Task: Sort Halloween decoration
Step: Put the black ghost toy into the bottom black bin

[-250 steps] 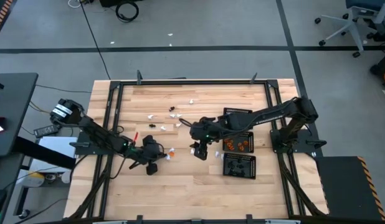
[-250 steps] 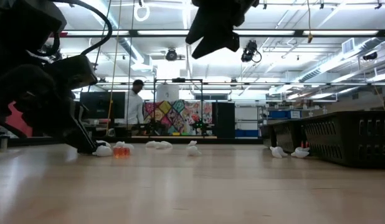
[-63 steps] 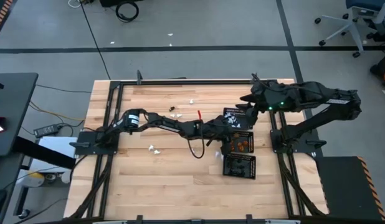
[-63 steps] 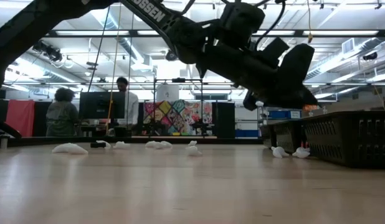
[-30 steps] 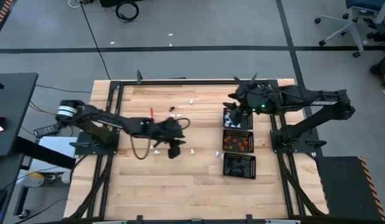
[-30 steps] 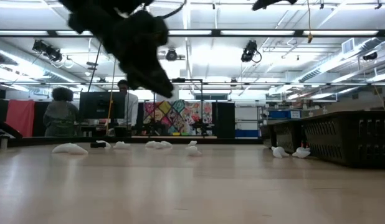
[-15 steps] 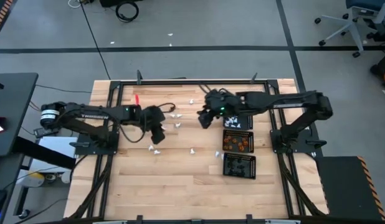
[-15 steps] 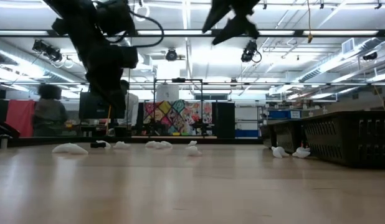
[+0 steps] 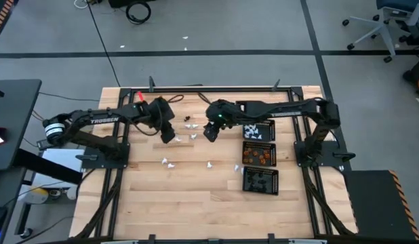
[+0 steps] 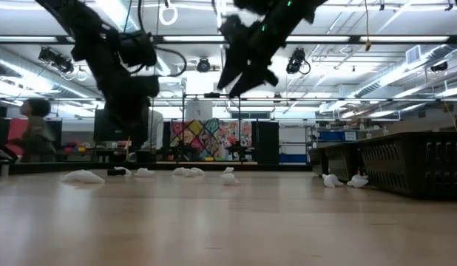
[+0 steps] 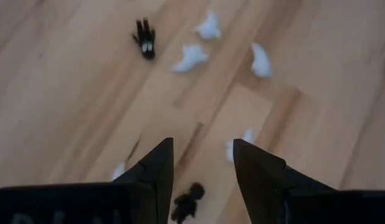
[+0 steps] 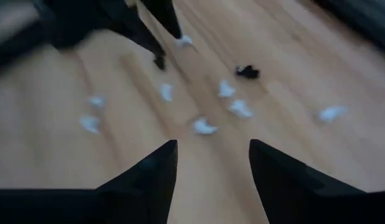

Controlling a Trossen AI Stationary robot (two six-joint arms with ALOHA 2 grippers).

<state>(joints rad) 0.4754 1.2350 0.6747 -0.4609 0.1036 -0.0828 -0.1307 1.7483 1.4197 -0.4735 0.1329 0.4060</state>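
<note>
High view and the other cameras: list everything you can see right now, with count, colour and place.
Table: one, light wood with a black frame, centre.
Mesh trays: three, black, in a column on the table's right side.
Sorted white trinkets: several, in the tray nearest the high view's top.
Sorted orange trinkets: several, in the middle tray.
Loose white trinkets: at least five, scattered across the table's middle.
Loose black trinkets: at least two, among the white ones.
Office chair: one, on the floor beyond the table.
Person: one, blurred, in the room behind.
Left gripper: fingers apart, empty, above the loose pieces.
Right gripper: fingers apart, empty, beside it, left of the trays.
</note>
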